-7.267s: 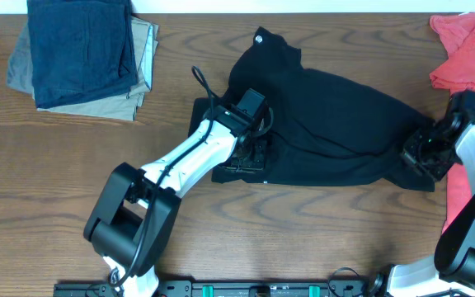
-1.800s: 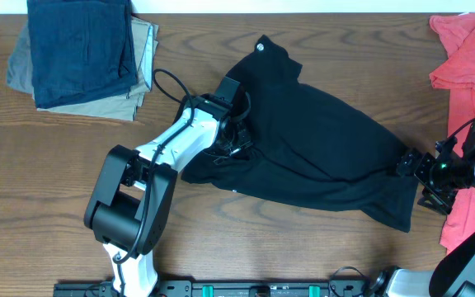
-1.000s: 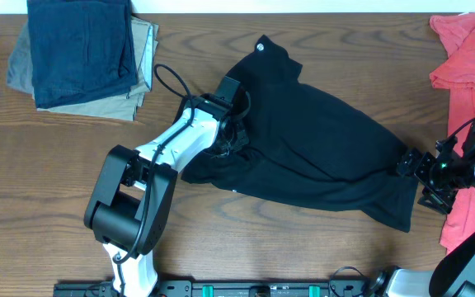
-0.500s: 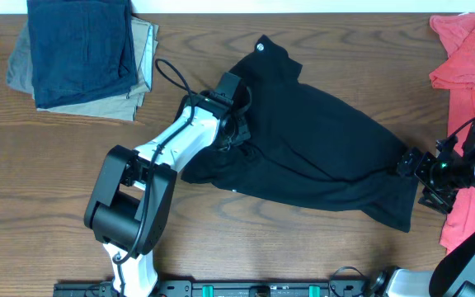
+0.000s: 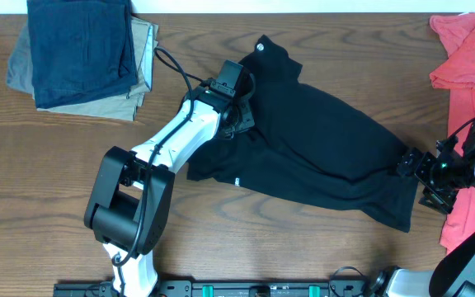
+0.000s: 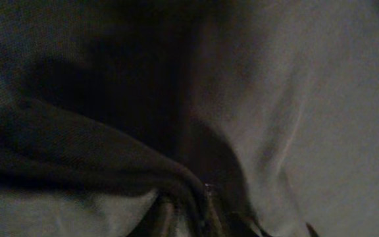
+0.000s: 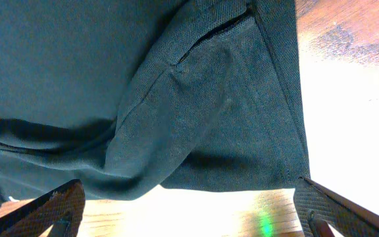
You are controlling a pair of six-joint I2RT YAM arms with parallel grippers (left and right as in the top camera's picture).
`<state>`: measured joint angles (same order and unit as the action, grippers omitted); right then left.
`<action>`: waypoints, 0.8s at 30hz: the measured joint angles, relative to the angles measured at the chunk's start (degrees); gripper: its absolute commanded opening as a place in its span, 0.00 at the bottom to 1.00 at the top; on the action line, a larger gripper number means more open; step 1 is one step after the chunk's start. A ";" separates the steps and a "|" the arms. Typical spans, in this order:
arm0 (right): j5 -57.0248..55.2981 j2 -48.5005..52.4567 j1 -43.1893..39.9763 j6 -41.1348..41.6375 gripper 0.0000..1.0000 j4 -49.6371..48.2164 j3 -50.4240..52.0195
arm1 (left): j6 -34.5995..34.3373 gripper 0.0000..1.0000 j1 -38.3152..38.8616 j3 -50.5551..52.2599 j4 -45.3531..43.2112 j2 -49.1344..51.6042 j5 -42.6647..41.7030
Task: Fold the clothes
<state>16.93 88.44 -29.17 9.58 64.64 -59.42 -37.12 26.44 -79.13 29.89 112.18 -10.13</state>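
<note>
1. Your table [image 5: 303,256] is dark wood grain and carries everything below.
2. The black shirt [image 5: 320,148] lies spread out around the table's middle. Its long axis runs on a diagonal, from the narrow end with a small white logo print [image 5: 260,45] at the far side down to the wide hem at the near right. The cloth is rumpled, with folds along its near edge.
3. The folded navy-blue garment [image 5: 81,49] sits on a light grey one [image 5: 144,49] at the far left corner, well apart from the shirt.
4. The coral-red T-shirt [image 5: 468,58] lies at the far right edge.
5. Your left gripper [image 5: 236,115] is down on the shirt's upper left part. Its wrist camera shows only dark bunched fabric, so you cannot tell how its fingers stand.
6. Your right gripper [image 5: 417,177] sits at the shirt's lower right end. Its fingers [image 7: 51,210] are spread wide with bare table between them, and the hem lies just ahead of them.
</note>
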 measured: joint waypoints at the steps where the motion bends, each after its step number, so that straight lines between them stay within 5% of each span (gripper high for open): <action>1: 0.00 0.00 0.00 0.02 0.99 0.00 0.00 | -0.20 0.58 0.00 0.00 -0.04 0.00 0.07; 5: 0.00 0.00 0.00 0.02 0.99 0.00 0.00 | -0.31 0.65 0.00 0.00 -0.28 0.00 0.09; 15: -0.02 0.00 0.00 0.04 0.99 2.43 -0.35 | 3.15 0.64 -0.59 -0.02 5.60 -1.09 0.17; 18: -0.02 -0.07 0.00 0.04 0.99 4.72 -1.99 | 5.42 0.33 -2.56 -0.04 10.60 -3.56 0.63; 22: 0.52 -1.46 0.02 -0.02 0.98 5.64 -3.54 | 9.07 0.23 -5.92 -0.24 16.24 -6.25 1.33; 24: 1.31 -2.82 0.50 -0.11 0.88 6.49 -3.61 | 10.27 0.15 -7.06 -0.17 17.88 -6.27 1.53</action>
<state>18.24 85.62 -28.67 9.47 71.13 -63.02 -26.85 19.38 -79.31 47.77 105.91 -8.60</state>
